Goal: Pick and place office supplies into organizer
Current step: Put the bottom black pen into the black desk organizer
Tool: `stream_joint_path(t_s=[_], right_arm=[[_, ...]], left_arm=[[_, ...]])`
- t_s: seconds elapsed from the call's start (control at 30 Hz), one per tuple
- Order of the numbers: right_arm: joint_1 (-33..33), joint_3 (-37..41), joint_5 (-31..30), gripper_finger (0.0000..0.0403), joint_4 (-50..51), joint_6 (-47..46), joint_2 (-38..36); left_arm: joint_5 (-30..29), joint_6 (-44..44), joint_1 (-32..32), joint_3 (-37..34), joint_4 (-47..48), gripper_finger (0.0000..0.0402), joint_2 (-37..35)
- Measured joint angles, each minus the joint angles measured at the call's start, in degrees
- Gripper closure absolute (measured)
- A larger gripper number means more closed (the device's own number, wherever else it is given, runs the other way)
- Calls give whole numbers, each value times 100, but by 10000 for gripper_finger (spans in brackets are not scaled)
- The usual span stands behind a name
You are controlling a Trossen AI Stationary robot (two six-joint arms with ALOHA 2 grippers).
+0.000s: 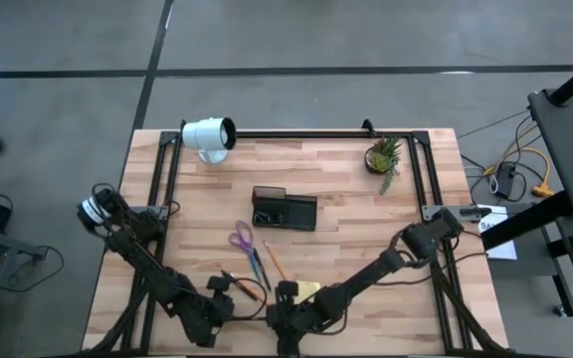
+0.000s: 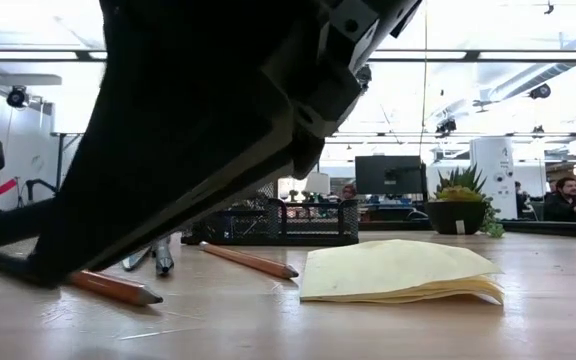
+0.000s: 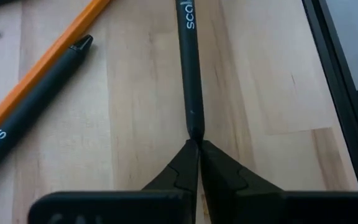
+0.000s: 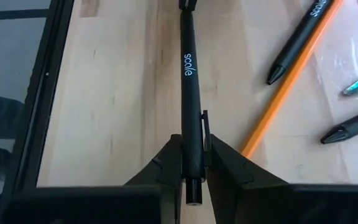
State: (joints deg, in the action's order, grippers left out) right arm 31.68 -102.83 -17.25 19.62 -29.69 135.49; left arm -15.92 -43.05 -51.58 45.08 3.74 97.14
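Observation:
Both grippers are at the table's near edge, on one black pen (image 4: 190, 68) printed "scale", which runs between them. My left gripper (image 3: 196, 144) is shut at the pen's pointed tip. My right gripper (image 4: 192, 163) is shut on its clip end. The black organizer (image 1: 285, 210) stands mid-table. Purple scissors (image 1: 242, 239) and an orange pencil (image 1: 275, 262) lie flat between the organizer and the grippers. The yellow sticky pad (image 2: 398, 272) lies flat beside my right gripper. Two more black pens (image 4: 297, 43) (image 4: 353, 127) and an orange pencil (image 4: 284, 93) lie nearby. My left gripper pinches the black pen's pointed tip (image 3: 194, 127) with only the free ends of its two fingers. The fingers lie along the pen, which runs straight away from them. My right gripper pinches the same pen at its clip end (image 4: 194, 140) between its two fingers, in line with the barrel. The push-button end (image 4: 192, 198) reaches back between the fingers. Lifted or resting on the table, I cannot tell.
A white lamp-like cylinder (image 1: 210, 134) and a small potted plant (image 1: 384, 156) stand at the far edge. Black frame rails (image 1: 167, 189) run along the table's left and right sides. In the low view a dark arm (image 2: 198, 120) fills the left half. People sit in the room behind.

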Motion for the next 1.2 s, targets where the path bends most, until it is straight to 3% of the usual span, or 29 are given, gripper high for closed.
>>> stream_joint_path(t_s=[0.13,0.37,0.53,0.67,0.8,0.9,1.07,1.2], right_arm=[[-22,-2,-143,365,201,4,-126],[-98,-4,-578,365,989,4,-431],[-249,-46,-1050,365,2060,-129,-924],[-590,-285,-1142,365,3418,-592,-1370],[-1152,-666,-1099,365,4689,-1013,-1753],[-1625,-995,-1069,360,4952,-787,-1935],[-2445,-1537,-165,360,5155,-236,-1927],[-2984,-1674,214,365,5397,114,-1745]], left_arm=[[-16,41,-2,50,367,401,-249],[-571,3,14,181,1793,401,-1204],[-1114,-458,14,175,2689,401,-2164],[-1354,-465,14,168,2733,401,-2934],[-1873,-461,16,175,2687,401,-3570],[-2236,-458,15,147,2681,401,-3972],[-2432,-411,14,125,2683,402,-4366],[-2461,-406,14,122,2680,401,-4491]])
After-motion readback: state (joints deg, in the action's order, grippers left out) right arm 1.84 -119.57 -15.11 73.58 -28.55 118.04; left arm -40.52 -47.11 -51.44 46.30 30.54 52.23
